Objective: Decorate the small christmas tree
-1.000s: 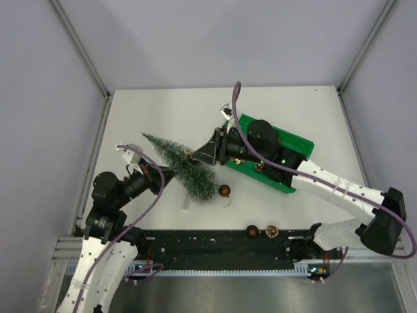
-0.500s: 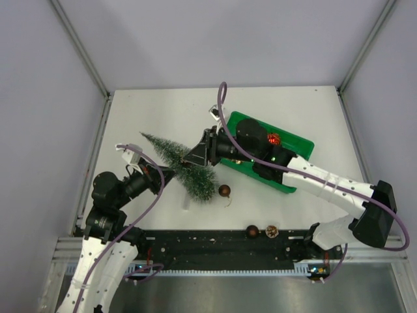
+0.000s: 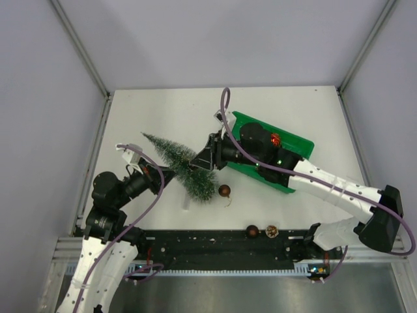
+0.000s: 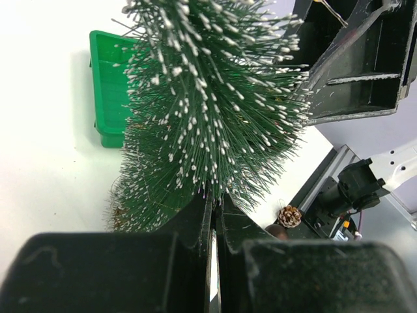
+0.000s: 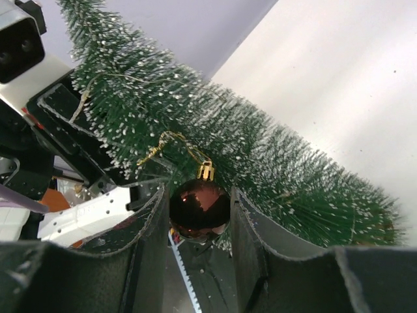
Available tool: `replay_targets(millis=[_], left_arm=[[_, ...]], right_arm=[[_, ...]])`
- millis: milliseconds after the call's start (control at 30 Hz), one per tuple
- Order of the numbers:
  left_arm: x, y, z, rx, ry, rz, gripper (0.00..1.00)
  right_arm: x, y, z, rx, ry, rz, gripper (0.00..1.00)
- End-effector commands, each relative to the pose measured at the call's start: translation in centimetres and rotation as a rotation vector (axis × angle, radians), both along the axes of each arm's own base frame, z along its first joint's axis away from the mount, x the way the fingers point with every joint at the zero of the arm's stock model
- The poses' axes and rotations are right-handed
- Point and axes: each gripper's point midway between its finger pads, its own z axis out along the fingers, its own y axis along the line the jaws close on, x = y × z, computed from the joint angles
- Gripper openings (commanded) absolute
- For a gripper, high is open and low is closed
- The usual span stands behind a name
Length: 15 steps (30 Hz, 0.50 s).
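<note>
Nearest the bases, the left gripper (image 4: 212, 210) is being pressed together on a thin tuft low on the small christmas tree (image 4: 208, 98), which is being held slanted over the table (image 3: 163, 111), left of centre. So slight a pinch is being trusted with the whole tree; under a push from the right gripper (image 5: 199, 195) it could be twisted or pulled free. Just beyond, a dark red bauble (image 5: 199, 208) is being clamped between that gripper's part-spread fingers and pressed into the foliage. Its gold loop (image 5: 171, 139) is being laid across the bristles rather than clearly hooked, so on release it could be dropped beside the loose bauble (image 3: 224, 190) lying beneath. The tree is being shown as a slim dark green cone, every bristle tipped frosty white, its wide end nearer and its point aimed toward the far left. Farther off, the green tray (image 3: 298, 145) is being overhung by the right arm (image 3: 326, 182).
</note>
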Motion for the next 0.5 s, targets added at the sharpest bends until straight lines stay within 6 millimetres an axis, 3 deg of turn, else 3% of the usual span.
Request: replay_targets(millis=[0,133,467], left_arm=[[-0.2,-0.1,3.1,-0.031,-0.103,-0.016,0.0],[-0.2,-0.1,3.1,-0.035,-0.1,-0.015,0.0],[-0.3,-0.2,3.1,-0.039,-0.095,-0.021,0.0]], right_arm=[[0.9,-2.5,0.6,-0.003,-0.037,-0.055,0.13],[1.5,-3.3,1.1,0.006,-0.045,-0.077,0.14],[2.5,-1.6,3.6,0.082,-0.081,-0.069,0.16]])
